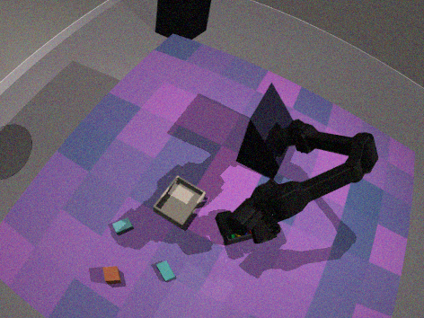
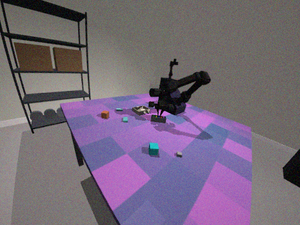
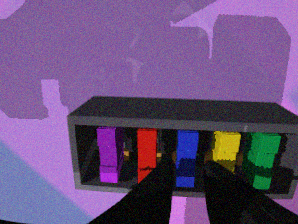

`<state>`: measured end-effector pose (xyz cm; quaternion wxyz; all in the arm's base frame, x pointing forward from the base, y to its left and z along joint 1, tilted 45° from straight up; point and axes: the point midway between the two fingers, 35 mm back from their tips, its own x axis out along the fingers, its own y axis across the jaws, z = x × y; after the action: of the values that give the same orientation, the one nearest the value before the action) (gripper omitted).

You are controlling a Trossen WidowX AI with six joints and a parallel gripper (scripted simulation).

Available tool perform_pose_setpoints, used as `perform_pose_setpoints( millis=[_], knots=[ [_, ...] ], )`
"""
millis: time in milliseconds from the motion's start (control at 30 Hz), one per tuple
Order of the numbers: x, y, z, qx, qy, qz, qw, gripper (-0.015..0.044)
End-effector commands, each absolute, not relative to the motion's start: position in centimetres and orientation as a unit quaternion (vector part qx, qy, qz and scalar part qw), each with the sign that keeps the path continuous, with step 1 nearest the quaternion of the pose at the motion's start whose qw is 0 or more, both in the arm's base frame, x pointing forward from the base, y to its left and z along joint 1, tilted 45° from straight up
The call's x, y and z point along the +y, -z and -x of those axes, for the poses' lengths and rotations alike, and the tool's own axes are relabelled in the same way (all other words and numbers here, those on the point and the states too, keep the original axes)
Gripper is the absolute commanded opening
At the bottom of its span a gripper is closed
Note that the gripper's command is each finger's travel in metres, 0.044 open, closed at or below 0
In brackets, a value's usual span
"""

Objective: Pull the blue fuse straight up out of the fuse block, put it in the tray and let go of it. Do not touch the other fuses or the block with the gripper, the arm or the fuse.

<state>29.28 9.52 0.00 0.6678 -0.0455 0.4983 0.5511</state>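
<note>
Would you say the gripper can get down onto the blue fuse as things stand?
Probably yes: the gripper hangs above the blue fuse, fingers either side and nothing between them. The red fuse and yellow fuse stand close, leaving little margin.

From above, most of the fuse block (image 1: 234,236) is covered by the gripper (image 1: 250,230) — only specks of colour are seen. In the wrist view, the blue fuse's (image 3: 188,156) lower end is visible between the fingers — the green fuse (image 3: 264,159) is partly masked.
</note>
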Motion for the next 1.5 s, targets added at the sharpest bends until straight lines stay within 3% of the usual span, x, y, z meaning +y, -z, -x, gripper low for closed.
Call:
perform_pose_setpoints(
  millis=[0,867,1233,1467],
  knots=[
    [9.67,0.14,-29.26,0.498,-0.551,0.042,0.669,0.0071],
    [10.37,0.84,-29.15,0.498,-0.551,0.042,0.669,0.0071],
    [10.25,0.8,-29.13,0.499,-0.551,0.045,0.668,0.0],
    [10.13,0.68,-29.16,0.499,-0.551,0.045,0.668,0.0]
  ],
)
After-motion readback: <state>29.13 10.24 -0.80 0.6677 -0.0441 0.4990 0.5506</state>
